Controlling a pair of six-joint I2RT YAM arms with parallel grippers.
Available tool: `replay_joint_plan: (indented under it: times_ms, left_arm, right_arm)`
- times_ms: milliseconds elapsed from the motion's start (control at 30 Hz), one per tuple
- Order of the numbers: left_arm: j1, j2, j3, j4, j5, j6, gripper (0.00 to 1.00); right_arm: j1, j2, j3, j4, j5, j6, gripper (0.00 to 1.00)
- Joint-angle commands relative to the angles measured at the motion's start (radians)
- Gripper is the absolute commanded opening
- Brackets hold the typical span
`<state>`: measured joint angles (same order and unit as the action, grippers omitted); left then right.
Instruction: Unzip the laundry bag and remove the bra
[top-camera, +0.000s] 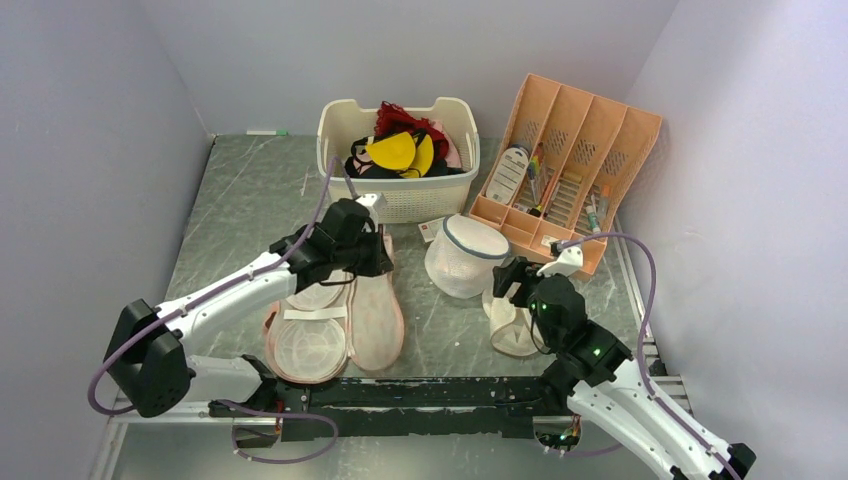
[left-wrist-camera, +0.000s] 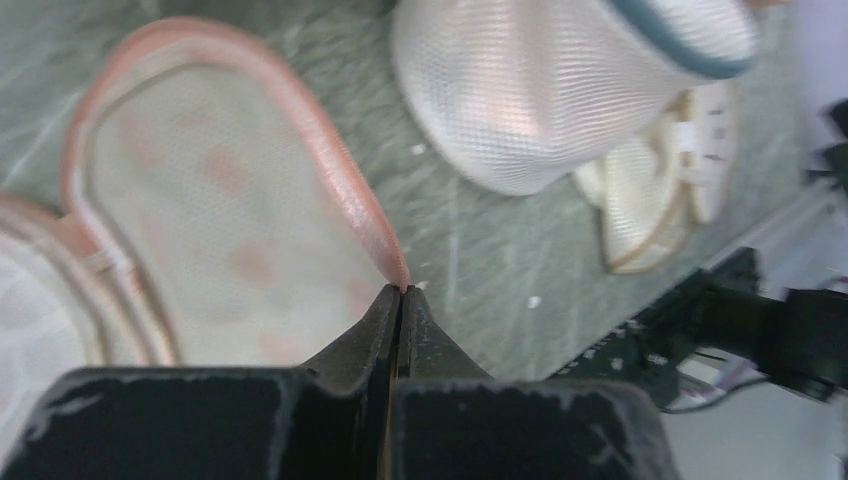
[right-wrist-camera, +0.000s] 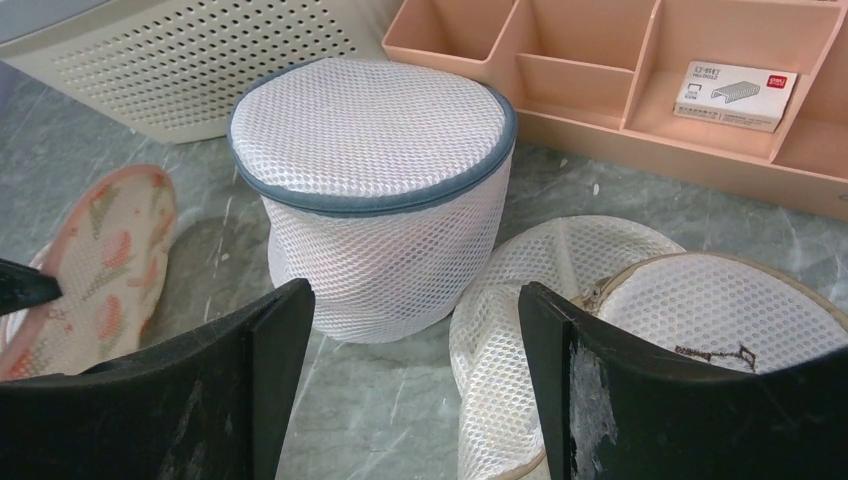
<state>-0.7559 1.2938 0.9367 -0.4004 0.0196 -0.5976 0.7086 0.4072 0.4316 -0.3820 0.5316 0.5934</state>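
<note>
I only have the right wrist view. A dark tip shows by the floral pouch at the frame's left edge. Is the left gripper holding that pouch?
Observer: Yes. The left wrist view shows the left gripper shut on the pink edging of the laundry bag.
Operator: Is the bra inside it?
Observer: No. From the top, the bra lies in the white basket at the back.
Operator: Is the bag unzipped?
Observer: The top view shows it spread open, with whitish mesh lining facing up.

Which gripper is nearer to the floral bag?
Left. The left gripper is shut on the pink edge of the floral bag. The right gripper hangs open by the dome bag and the round white bags, apart from the floral one.
</note>
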Motion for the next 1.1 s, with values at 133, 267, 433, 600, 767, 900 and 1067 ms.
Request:
replay_joint_plan:
  times_ms: [133,267,433,600,767,900,1067]
  left_arm:
    - [0.031,0.045,0.117,0.249,0.344,-0.026,0.07]
    - [0.033,0.061,0.187,0.261,0.398,-0.034,0.07]
    - [0.04,0.036,0.164,0.164,0.31,-0.02,0.07]
    - [0.078,0.038,0.071,0.032,0.228,-0.055,0.07]
    - [0.149,0.01,-0.014,-0.067,0.101,-0.024,0.07]
    - [0.167,0.03,0.0,-0.171,-0.057,0.014,0.07]
    - [0.185,0.104,0.038,-0.274,-0.219,0.024,0.07]
  right_arm:
    - [0.002,0.013,0.027,0.017,0.014,-0.003,0.75]
    - [0.003,0.007,0.042,0.005,0.002,-0.005,0.76]
    - [0.002,-0.005,0.03,0.026,-0.024,-0.043,0.79]
    - [0.002,0.009,0.046,0.02,-0.023,-0.052,0.8]
    - [0.003,0.014,0.036,0.034,-0.022,-0.066,0.8]
    - [0.003,0.018,0.042,0.025,-0.029,-0.058,0.8]
    - [0.002,0.018,0.035,0.032,-0.034,-0.063,0.8]
